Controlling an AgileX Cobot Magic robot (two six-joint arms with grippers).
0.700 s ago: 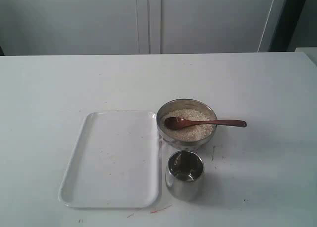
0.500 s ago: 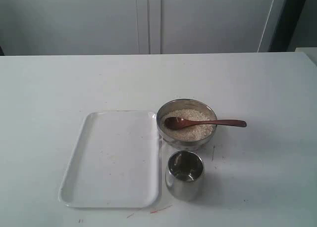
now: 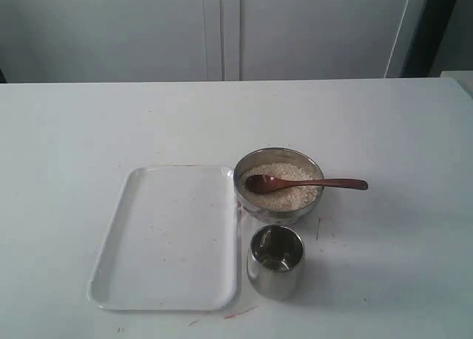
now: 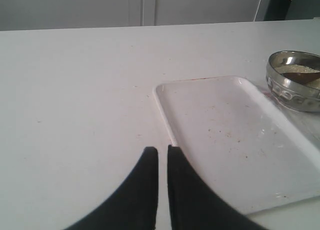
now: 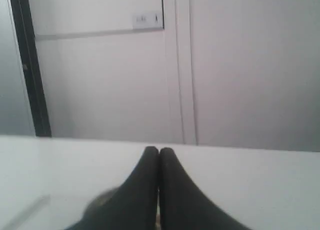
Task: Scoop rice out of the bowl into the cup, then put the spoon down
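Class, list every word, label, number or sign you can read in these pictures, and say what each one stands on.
Nothing here is legible.
A small label on the cabinet door, right wrist view: too blurred to read.
The bowl, cup, spoon and tray: no markings visible.

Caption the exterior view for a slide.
Wooden spoon resting in a steel bowl of rice, steel cup nearby, white tray beside.

Soft, even light washes my white table (image 3: pixel 384 132) pale, and the cup (image 3: pixel 275 261) throws only a faint, soft-edged shadow. My right wrist view is blurred, its near foreground out of focus.
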